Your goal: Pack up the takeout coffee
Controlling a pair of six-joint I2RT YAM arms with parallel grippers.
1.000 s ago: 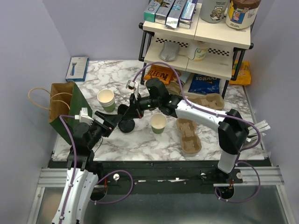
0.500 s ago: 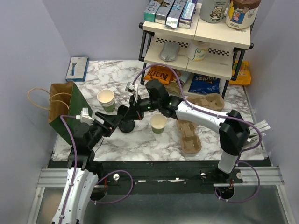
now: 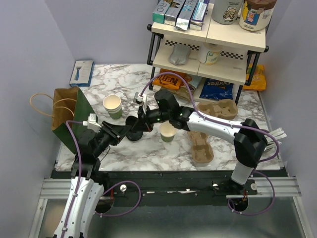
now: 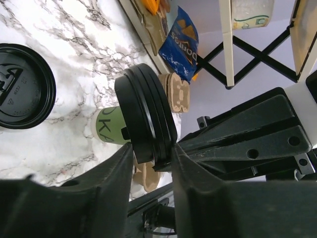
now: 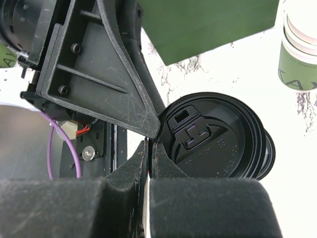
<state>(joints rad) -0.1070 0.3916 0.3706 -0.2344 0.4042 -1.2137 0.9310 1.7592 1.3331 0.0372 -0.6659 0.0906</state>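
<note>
**Black lid (image 4: 146,119) between both grippers**

Both arms are meeting over the middle of the marble table (image 3: 124,79). The paper bag (image 3: 69,111) is sitting out behind the left gripper (image 4: 151,151), on its outer side. The pulp carrier (image 3: 200,144) is lying flat alongside the right forearm. The dark-green cup (image 3: 168,131) is standing upright and uncapped just beside the right gripper's (image 5: 150,148) wrist, apart from both sets of fingers.

A second ago the left jaws were gaping wide around the lid. Now they are drawing in on it, and in the left wrist view they appear to be pressing against both of its faces as it stands on edge. The right gripper has not changed. Its fingers are almost fully together and are pinching the lid's rim. Both tools therefore seem to be gripping the same lid at once.

A second lid (image 4: 20,87) is lying flat on the marble below the left fingertips, off to one side.

The left fingers will probably open again next, while the right gripper keeps the lid.
</note>
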